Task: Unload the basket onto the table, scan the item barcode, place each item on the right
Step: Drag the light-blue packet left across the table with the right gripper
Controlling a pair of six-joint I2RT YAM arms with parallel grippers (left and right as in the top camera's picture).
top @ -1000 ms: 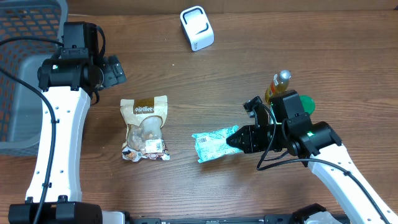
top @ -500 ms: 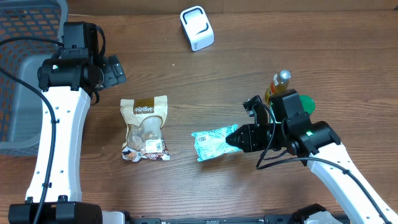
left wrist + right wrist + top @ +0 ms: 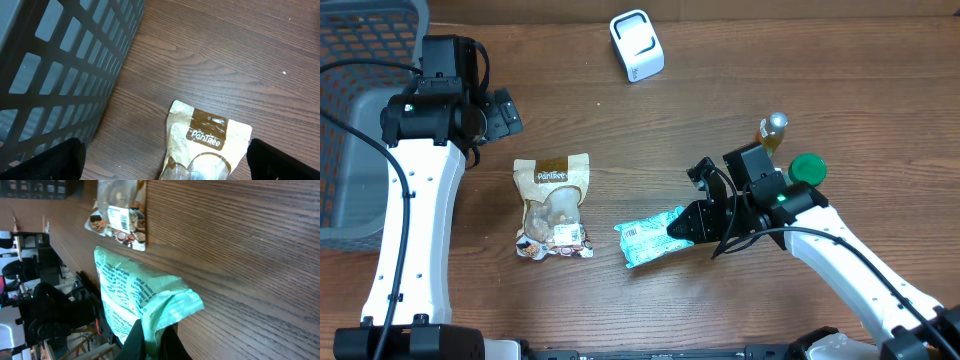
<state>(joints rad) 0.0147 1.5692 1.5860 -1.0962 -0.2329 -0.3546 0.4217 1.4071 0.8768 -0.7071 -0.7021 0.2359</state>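
- Overhead: the right pincer (image 3: 678, 228) pinches one end of a green packet (image 3: 642, 240), just beside a brown snack pouch (image 3: 553, 207) on the worktop (image 3: 800, 70). The white scanner (image 3: 637, 45) sits well beyond the pouch.
- Left wrist: the left pincer (image 3: 165, 165) hangs spread over the pouch's top edge, holding nothing.
- Right wrist: only a crumpled corner is gripped. The limp packet could slip or sag, hiding its barcode from the scanner.

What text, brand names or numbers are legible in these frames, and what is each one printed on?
"PanTree": on the brown band of the snack pouch.
Print on the green packet: too small to read.
Print on the white sticker on the pouch: blurred, unreadable.
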